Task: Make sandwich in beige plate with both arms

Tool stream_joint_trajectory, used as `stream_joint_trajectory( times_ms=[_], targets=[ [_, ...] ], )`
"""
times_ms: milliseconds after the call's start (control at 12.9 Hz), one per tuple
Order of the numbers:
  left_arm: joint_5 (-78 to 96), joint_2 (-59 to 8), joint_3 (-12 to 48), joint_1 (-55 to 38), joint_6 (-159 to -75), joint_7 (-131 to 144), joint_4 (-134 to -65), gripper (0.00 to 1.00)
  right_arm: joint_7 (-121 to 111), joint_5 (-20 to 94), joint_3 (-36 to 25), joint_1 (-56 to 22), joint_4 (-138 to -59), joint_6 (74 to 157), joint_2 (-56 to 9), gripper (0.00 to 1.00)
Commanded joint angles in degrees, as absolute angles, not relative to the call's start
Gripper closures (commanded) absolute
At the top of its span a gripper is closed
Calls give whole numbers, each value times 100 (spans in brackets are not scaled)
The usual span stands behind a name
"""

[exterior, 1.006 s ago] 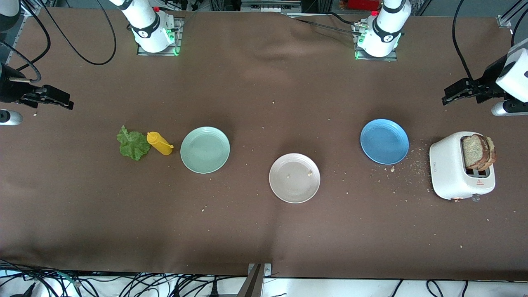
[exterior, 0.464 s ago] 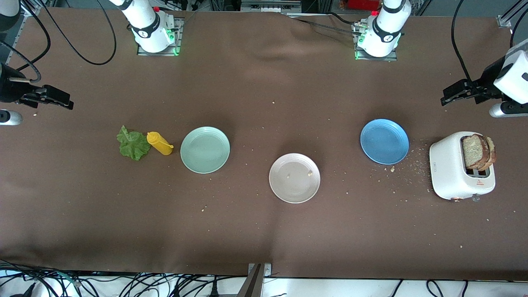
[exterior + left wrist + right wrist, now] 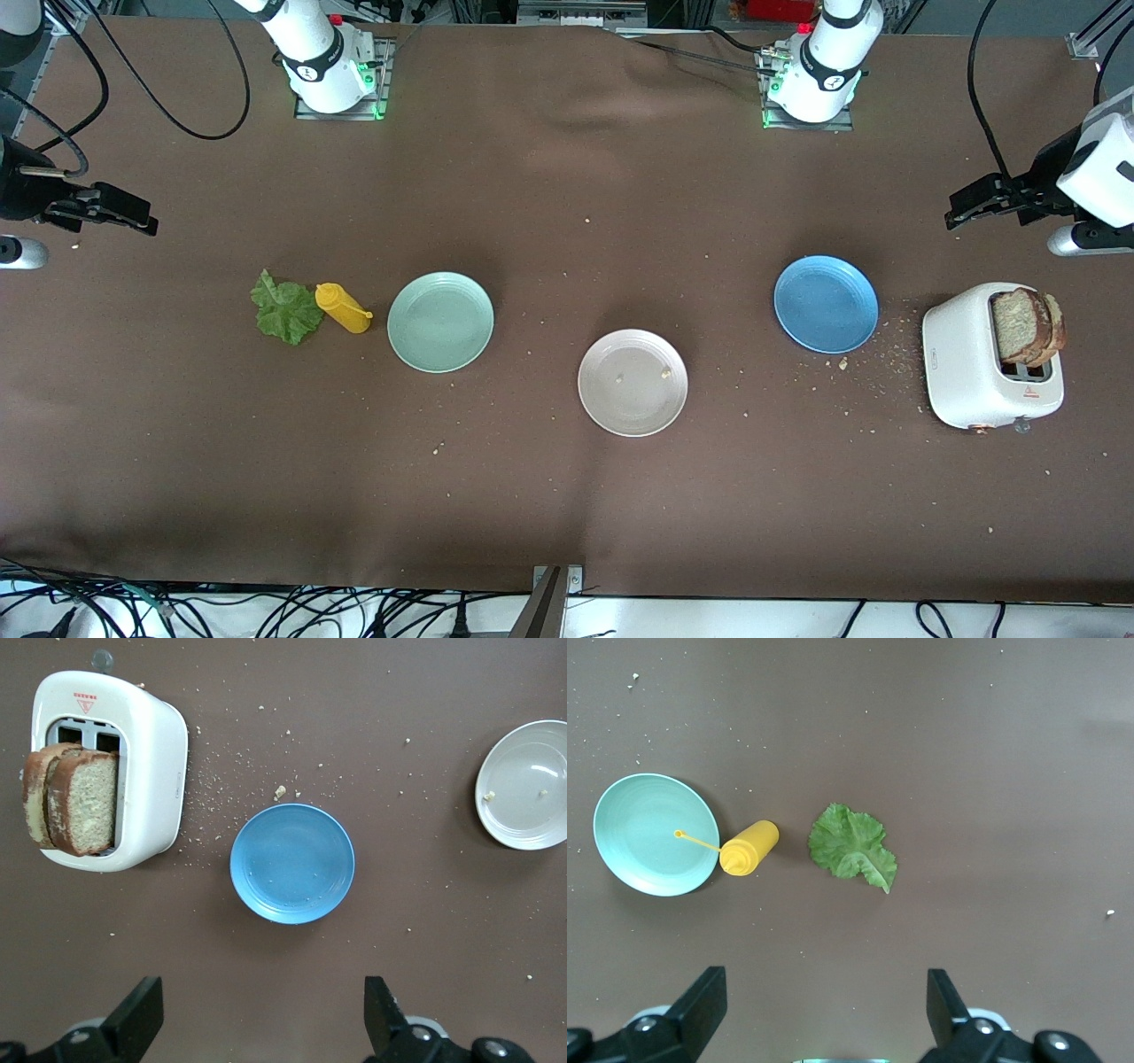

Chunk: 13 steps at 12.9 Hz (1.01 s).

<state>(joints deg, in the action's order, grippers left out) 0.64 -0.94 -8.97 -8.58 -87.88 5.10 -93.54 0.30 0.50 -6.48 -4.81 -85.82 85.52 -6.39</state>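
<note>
The beige plate (image 3: 633, 383) lies in the middle of the table holding only a few crumbs; it also shows in the left wrist view (image 3: 524, 784). Two brown bread slices (image 3: 1026, 326) stand in the white toaster (image 3: 970, 354) at the left arm's end, also seen as slices (image 3: 71, 799) in the left wrist view. A green lettuce leaf (image 3: 285, 309) lies on the cloth toward the right arm's end, seen too as a leaf (image 3: 853, 846). My left gripper (image 3: 957, 210) hangs open and empty over the cloth beside the toaster. My right gripper (image 3: 146, 221) hangs open and empty over the cloth at the right arm's end.
A mint-green plate (image 3: 440, 321) and a yellow squeeze bottle (image 3: 343, 308) lie beside the lettuce. A blue plate (image 3: 826, 304) sits between the beige plate and the toaster. Crumbs are scattered around the toaster and the blue plate.
The left arm's wrist and gripper have shifted slightly over the left arm's end of the table. The right arm and everything on the table have stayed still.
</note>
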Motion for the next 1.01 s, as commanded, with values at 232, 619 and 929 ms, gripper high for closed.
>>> stream_joint_trajectory(
  times_ms=[232,619,929],
  targets=[
    [-378,-649,-879,-371,-9236,-165,-9396,0,-9,158,-659,-483,-8481,8455,-650,0],
    [-308,-1256,-870,298,-9965,-1018,-9369,0,-9,149,-659,-483,-8481,8455,-650,0],
    [-316,-1695,-870,421,-10379,-1326,-9360,0,-9,149,-659,-483,-8481,8446,-650,0]
  ],
)
